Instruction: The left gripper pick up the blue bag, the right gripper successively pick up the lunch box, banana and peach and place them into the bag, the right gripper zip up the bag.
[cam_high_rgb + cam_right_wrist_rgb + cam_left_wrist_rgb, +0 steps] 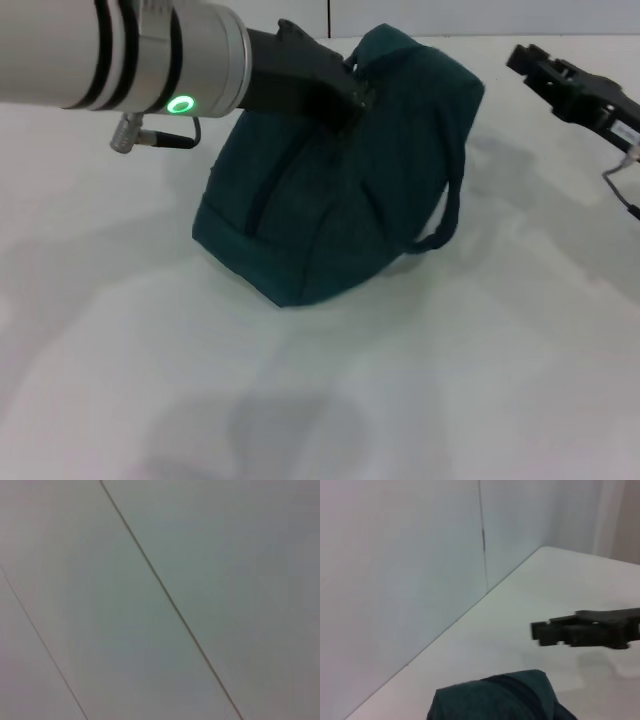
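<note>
Gripping the blue bag (330,200) top, left claw (350,95); right claw (540,70) state unclear.

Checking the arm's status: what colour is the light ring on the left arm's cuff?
Green, glowing on the silver cuff of the left arm; clearest in the head view.

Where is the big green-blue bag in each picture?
Head view: the blue bag sits in the middle on the white table, with the left gripper at its top.
Left wrist view: only the bag's top shows, at the bottom edge.
Right wrist view: not in it.
Shared landmark: the right gripper, also seen from the left wrist.
</note>
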Motion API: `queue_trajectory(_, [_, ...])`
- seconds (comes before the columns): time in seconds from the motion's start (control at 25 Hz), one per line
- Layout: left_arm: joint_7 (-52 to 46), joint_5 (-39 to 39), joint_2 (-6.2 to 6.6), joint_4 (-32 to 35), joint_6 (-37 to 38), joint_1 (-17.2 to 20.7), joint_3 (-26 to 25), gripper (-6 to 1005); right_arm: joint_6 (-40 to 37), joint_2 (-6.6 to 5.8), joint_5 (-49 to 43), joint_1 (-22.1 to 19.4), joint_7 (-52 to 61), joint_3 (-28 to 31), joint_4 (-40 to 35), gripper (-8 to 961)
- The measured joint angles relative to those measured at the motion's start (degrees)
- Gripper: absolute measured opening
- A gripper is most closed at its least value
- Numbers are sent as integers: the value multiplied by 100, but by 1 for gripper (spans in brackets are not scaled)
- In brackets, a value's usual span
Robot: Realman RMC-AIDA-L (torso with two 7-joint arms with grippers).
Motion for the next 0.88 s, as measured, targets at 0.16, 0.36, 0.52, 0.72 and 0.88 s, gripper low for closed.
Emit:
queue_trajectory(0.16, [27,-33,-4,-294,-216,-3,-23,40,-151,-2,24,-248,-2,5,-110,239])
queue_trajectory(0.36, [111,-445,-7,-453,-441,137,-220,142,-201,-19,15,-300,-5,4,-120,425])
queue_trajectory(0.52, [682,-1133,-5,-462,-676,385,-283,286,-295,-43,12,-341,-6,4,-128,529])
queue_trajectory(0.72, [1949,-2764,-2,-610,-676,801,-822,456,-664,-152,-19,-491,22,-16,-340,671])
queue_trajectory(0.88, [3322,-4181,2,-930,-282,1164,-1251,530,-1381,-349,-361,-906,166,-67,-1082,820])
